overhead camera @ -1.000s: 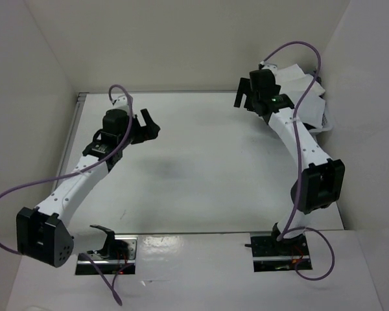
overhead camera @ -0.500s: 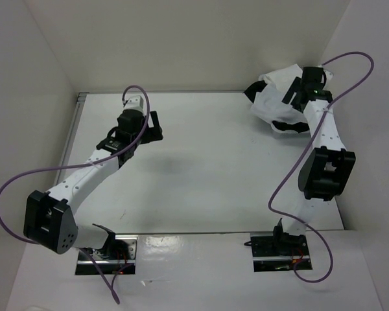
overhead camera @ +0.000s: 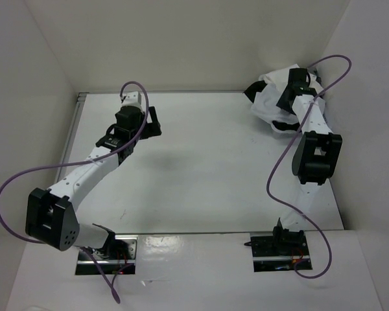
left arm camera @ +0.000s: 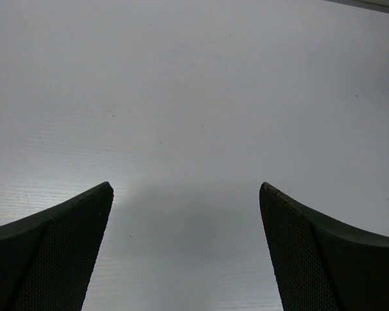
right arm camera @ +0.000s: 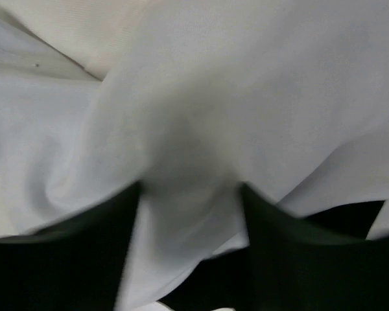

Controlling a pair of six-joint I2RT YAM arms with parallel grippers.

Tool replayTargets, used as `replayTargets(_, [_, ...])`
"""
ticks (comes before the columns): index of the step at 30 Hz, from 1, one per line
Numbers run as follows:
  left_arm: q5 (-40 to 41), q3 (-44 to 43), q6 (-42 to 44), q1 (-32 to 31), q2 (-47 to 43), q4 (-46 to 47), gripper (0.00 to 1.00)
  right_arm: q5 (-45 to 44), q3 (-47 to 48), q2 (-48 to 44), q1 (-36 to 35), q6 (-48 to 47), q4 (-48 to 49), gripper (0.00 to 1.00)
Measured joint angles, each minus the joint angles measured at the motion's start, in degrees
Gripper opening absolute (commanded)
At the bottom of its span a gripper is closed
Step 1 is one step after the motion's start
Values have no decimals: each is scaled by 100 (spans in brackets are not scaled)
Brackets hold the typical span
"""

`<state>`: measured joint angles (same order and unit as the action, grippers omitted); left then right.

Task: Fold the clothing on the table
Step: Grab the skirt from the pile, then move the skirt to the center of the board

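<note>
Clothing (right arm camera: 201,97): white, thin, bunched. It lies on top of the heap (overhead camera: 267,107) of white and black garments at the far right corner of the desk (overhead camera: 201,162), not on the open surface. Crumpled as it is, no long axis can be read, and no hem or sleeve shows.

Relation that matters: the cloth lies directly under and ahead of the right claw (right arm camera: 189,188). In the right wrist view a raised ridge of white fabric runs from between the two fingers up and away, with one finger on each side of it. The view is blurred, so I cannot tell whether the fingers already pinch the ridge or merely straddle it. Dark cloth shows low beside the fingers. Judgement: a deep bite could catch a second garment.

Left claw (left arm camera: 185,186): fingers spread wide, nothing between them, bare desk below. It sits toward the far left of the desk, well apart from the heap. The right arm is clearly the nearer.

Step in hand, as judged: taking one garment off the heap. Folding not begun. The next move calls for a pinch on the white layer alone, then a pull toward the open middle of the desk, where the left claw could reach a free edge
</note>
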<state>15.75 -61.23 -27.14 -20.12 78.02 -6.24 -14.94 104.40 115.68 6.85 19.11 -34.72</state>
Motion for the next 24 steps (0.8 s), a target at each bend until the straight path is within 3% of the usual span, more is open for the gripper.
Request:
replayTargets(2, [2, 0, 0, 0, 68, 11, 99, -120, 57, 68, -26, 20, -4, 19])
replayTargets(3, [2, 0, 0, 0, 98, 11, 99, -173, 72, 83, -44, 33, 0, 0])
replayTargets(11, [-66, 22, -26, -2, 39, 20, 99, -529, 118, -79, -153, 162, -48, 0])
replayTargets(17, [-109, 131, -57, -7, -522, -11, 99, -385, 153, -962, -358, 92, -94, 0])
replayTargets(24, [-219, 166, -168, -57, -1126, -17, 99, -407, 1370, -1847, -1797, -170, -240, 0])
